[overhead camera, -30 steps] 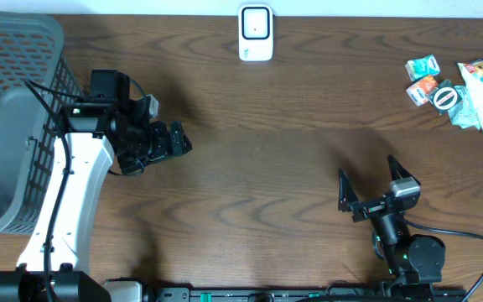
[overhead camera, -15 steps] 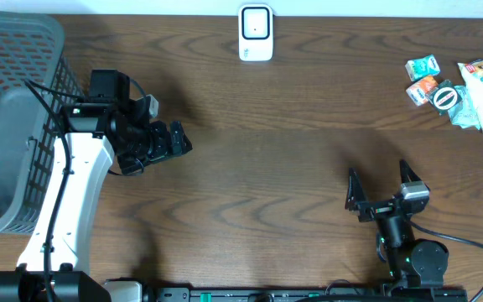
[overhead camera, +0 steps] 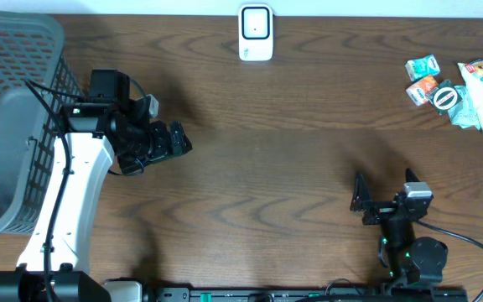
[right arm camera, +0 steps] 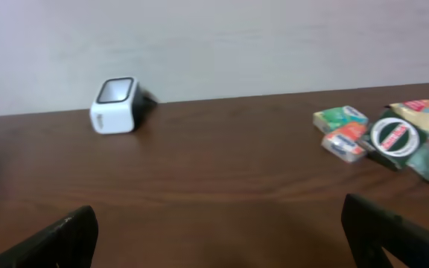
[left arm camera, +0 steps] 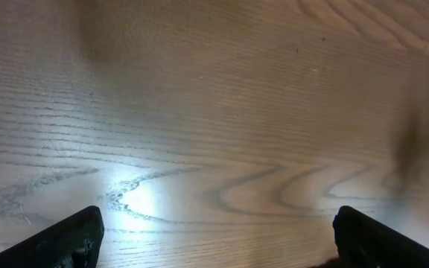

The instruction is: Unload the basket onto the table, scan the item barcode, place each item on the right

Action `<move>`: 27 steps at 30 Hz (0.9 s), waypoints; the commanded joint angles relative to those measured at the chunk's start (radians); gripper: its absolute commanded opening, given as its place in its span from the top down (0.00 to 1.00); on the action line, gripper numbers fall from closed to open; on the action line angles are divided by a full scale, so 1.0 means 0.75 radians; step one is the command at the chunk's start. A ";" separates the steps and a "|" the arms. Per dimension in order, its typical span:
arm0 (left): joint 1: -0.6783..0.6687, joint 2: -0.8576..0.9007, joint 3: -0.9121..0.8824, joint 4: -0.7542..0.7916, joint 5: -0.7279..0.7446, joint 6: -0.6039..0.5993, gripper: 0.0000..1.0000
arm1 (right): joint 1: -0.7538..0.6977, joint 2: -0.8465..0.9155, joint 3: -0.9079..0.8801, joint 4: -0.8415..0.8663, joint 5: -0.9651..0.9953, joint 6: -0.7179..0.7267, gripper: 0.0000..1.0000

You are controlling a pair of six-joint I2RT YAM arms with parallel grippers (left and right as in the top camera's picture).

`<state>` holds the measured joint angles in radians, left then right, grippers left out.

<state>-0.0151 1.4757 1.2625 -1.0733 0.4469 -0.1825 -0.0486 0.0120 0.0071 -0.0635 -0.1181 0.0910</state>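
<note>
From above, the left gripper (overhead camera: 170, 141) hung spread and empty over bare table (overhead camera: 275, 168), beside the basket (overhead camera: 15, 101). The right gripper (overhead camera: 383, 189) stood just as wide near the front edge, gripping nothing. The packets (overhead camera: 459, 88) lay heaped in the far right corner, well apart from both. The scanner (overhead camera: 256, 32) sat mid far edge, window up.

Left wrist: only wood grain between two parted fingers (left arm camera: 65, 240).

Right wrist: the scanner (right arm camera: 115, 105) was on the left and the packets (right arm camera: 382, 134) on the right. The green packet (right arm camera: 339, 117) lay flat, its long axis roughly crosswise and slightly tilted; no barcode showed. The best move looked like a pinch across one packet's short side, keeping the fingers off the print, then turning it to the window.
</note>
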 commanded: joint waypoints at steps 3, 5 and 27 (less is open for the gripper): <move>-0.003 0.010 -0.003 -0.004 0.007 0.018 0.02 | -0.036 -0.009 -0.003 -0.010 0.020 0.011 0.01; -0.003 0.010 -0.003 -0.004 0.007 0.018 0.02 | -0.037 -0.009 -0.002 -0.010 0.023 0.006 0.01; -0.003 0.010 -0.003 -0.003 0.007 0.018 0.02 | 0.130 -0.009 -0.002 -0.012 0.050 -0.065 0.01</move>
<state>-0.0151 1.4757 1.2625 -1.0733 0.4465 -0.1825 0.0250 0.0120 0.0071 -0.0650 -0.0963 0.0589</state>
